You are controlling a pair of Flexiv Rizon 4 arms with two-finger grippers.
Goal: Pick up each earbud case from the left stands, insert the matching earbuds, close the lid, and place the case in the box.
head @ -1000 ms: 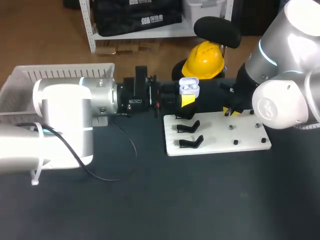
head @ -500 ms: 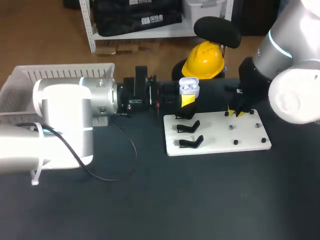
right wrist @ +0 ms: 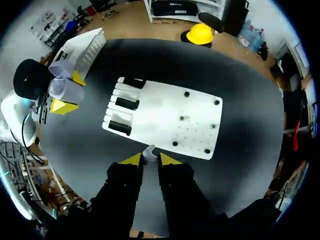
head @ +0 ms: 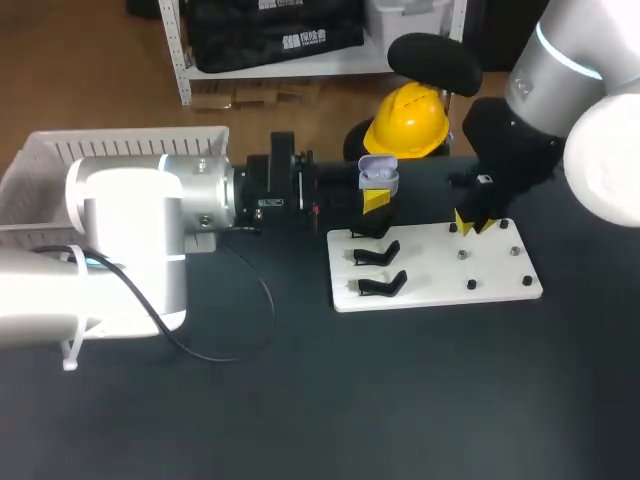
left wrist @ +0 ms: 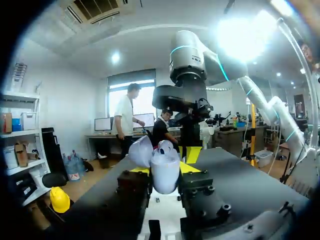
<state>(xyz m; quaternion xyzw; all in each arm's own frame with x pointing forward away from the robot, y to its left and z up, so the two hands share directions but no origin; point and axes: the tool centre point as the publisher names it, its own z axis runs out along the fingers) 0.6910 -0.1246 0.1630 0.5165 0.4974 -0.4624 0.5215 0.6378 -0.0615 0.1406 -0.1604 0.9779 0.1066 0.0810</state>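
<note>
Insert step, I'd say: left jaws clamp the open lilac plastic earbud case [head: 378, 173] by the white pegged board [head: 435, 272]'s left end, right jaws pinch a small white earbud [right wrist: 149, 151] above it; next needs careful lining-up.

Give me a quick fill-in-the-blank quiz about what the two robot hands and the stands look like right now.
1. The left hand holds an earbud case with its lid ___.
2. The right hand pinches a small ___ earbud.
3. On the white board, ___ black stands sit empty.
Missing words: open; white; three.
</note>
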